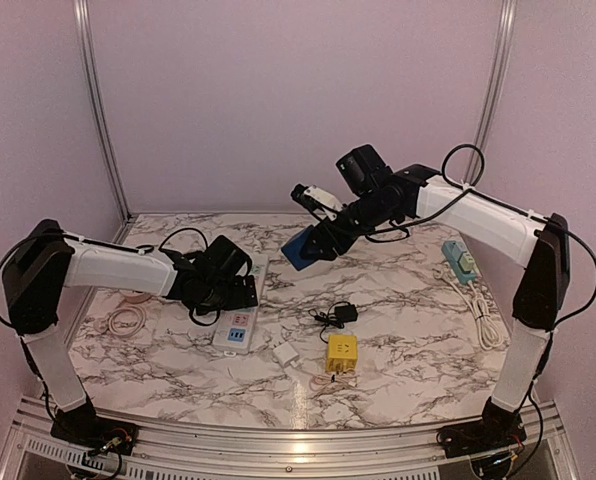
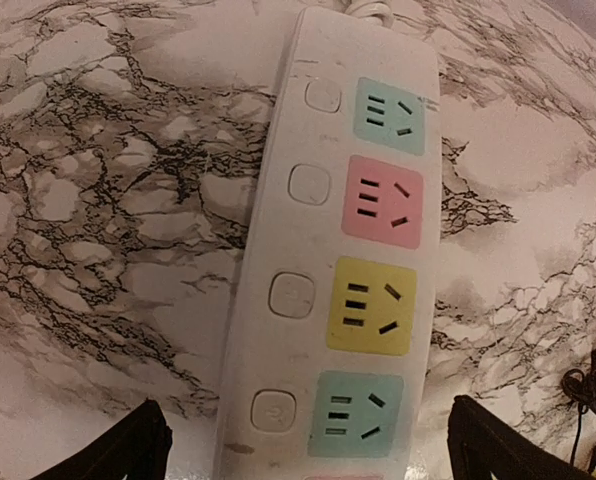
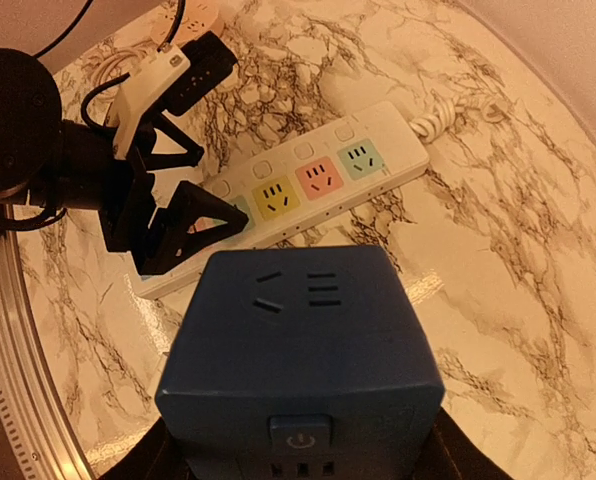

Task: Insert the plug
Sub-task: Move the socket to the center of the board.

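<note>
A white power strip (image 2: 308, 300) with teal, pink and yellow sockets lies on the marble table; it also shows in the top view (image 1: 240, 318) and the right wrist view (image 3: 308, 185). My left gripper (image 2: 308, 455) is open and low over it, one finger (image 2: 123, 455) on each side of the strip. My right gripper (image 3: 303, 468) is shut on a blue cube socket adapter (image 3: 303, 340) and holds it above the table, right of the strip (image 1: 303, 248). The cube's socket face points at the camera. Its plug side is hidden.
A yellow cube adapter (image 1: 341, 353), a small black plug with cord (image 1: 344, 315) and a white adapter (image 1: 285, 354) lie at the front middle. A teal power strip (image 1: 462, 260) with a white cable (image 1: 486, 318) lies at the right. A coiled cable (image 1: 126, 320) lies at the left.
</note>
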